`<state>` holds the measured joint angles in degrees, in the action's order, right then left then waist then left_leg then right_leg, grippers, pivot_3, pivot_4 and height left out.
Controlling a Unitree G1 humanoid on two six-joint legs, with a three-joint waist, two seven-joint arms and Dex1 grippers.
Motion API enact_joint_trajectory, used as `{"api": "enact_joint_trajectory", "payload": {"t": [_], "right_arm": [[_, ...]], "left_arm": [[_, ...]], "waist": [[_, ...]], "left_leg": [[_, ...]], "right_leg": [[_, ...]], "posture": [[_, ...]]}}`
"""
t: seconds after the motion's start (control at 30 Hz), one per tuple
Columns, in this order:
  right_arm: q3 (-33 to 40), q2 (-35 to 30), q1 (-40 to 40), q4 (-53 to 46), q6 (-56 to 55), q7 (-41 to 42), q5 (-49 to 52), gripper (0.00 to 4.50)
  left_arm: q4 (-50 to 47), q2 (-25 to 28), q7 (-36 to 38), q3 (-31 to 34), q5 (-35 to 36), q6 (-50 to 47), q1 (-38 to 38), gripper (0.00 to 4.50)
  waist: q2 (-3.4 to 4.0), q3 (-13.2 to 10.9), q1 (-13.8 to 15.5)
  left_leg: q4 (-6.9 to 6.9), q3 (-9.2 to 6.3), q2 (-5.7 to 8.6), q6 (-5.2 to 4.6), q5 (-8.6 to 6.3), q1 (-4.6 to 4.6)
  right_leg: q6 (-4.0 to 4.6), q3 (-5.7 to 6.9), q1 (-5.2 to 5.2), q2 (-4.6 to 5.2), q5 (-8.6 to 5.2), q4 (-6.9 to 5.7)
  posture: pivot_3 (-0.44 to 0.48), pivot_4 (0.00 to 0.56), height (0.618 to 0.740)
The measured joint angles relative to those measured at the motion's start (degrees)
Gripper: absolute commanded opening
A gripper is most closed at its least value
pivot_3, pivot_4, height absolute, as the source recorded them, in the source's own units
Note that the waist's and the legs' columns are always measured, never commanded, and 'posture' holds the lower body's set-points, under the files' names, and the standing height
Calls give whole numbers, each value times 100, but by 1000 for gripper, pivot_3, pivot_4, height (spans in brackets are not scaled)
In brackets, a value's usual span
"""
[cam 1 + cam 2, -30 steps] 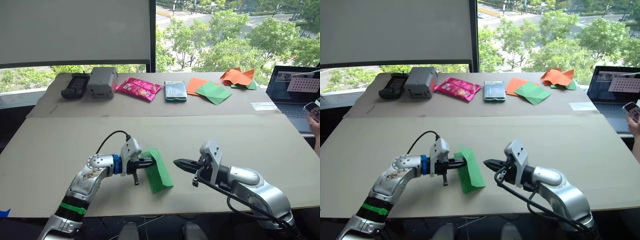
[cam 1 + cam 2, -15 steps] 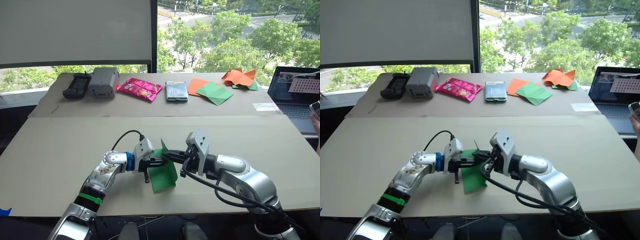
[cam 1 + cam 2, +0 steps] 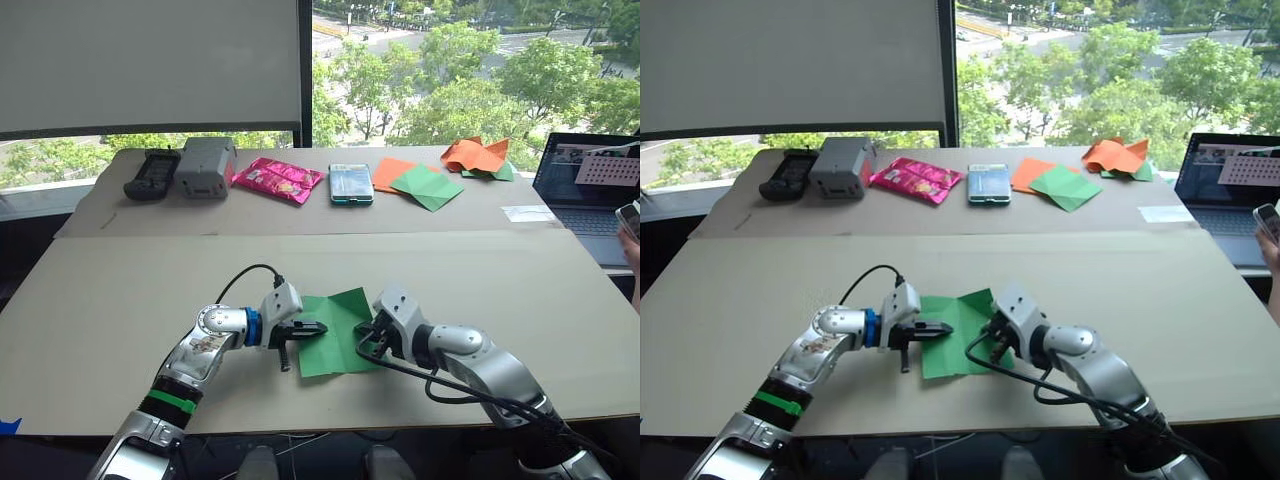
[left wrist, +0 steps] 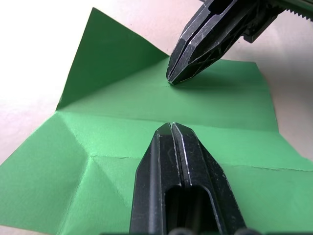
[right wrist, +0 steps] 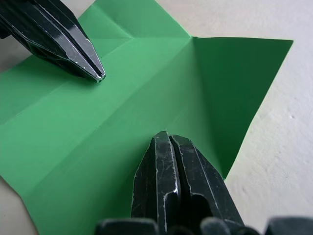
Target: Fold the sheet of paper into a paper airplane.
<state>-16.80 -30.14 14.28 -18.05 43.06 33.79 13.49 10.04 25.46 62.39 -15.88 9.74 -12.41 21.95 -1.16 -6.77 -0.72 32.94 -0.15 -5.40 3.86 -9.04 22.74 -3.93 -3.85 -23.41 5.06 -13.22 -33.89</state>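
Cardboard-coloured table [image 3: 120, 290] takes most of the frame. In the lower centre the sheet of paper [image 3: 335, 325], bright green with crease lines, lies opened nearly flat on it. The left gripper [image 3: 318, 328] is clenched, holding nothing, its tip pressing on the sheet's left part. The right gripper [image 3: 362, 338] is clenched too and presses on the right part. No writing is readable.
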Motion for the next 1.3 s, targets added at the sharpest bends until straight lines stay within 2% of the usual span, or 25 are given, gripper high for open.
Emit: {"api": "enact_joint_trajectory", "payload": {"t": [0.17, 0.5, 0.63, 0.8, 1.23, 1.3], "right_arm": [[121, 62, -176, -1, -104, -29, 0, 11], [160, 184, -236, 108, -225, -70, -110, 11], [257, 326, -268, 171, -355, -127, -88, 1243], [759, 638, -102, 252, -551, -285, -27, 2932], [876, 860, 92, 789, -991, -415, -149, 2932], [863, 919, 180, 903, -1031, -403, -149, 2331]], "left_arm": [[50, 193, -3, -58, -247, 380, -63, 0], [234, 222, -41, -118, -414, 847, -62, 0], [255, 222, -47, -118, -419, 885, -58, 0], [277, 221, -47, -117, -419, 897, -43, 0], [285, 219, -58, -115, -419, 896, -32, 0], [285, 219, -59, -115, -419, 896, -32, 0]], "waist": [[-2, 1, 9], [-6, 10, 3], [-6, 10, 3], [-5, 9, 1], [-2, 10, -3], [-2, 10, -3]], "left_leg": [[1, 0, 4, 2, -1, -12], [-1, 0, 5, 4, -3, -37], [-1, 0, 5, 4, -3, -38], [-1, 0, 5, 4, -3, -37], [-4, 0, 5, 4, -3, -37], [-4, 0, 5, 4, -3, -37]], "right_leg": [[1, 0, 7, 4, -1, 5], [2, 0, 26, 7, -3, 6], [2, 0, 25, 7, -3, 6], [2, 0, 23, 7, -3, 5], [2, 0, 23, 7, -3, 4], [2, 0, 23, 7, -3, 4]], "posture": [[0, 150, 718], [0, 150, 718], [0, 150, 718], [0, 150, 718], [0, 150, 718], [0, 150, 718]]}}
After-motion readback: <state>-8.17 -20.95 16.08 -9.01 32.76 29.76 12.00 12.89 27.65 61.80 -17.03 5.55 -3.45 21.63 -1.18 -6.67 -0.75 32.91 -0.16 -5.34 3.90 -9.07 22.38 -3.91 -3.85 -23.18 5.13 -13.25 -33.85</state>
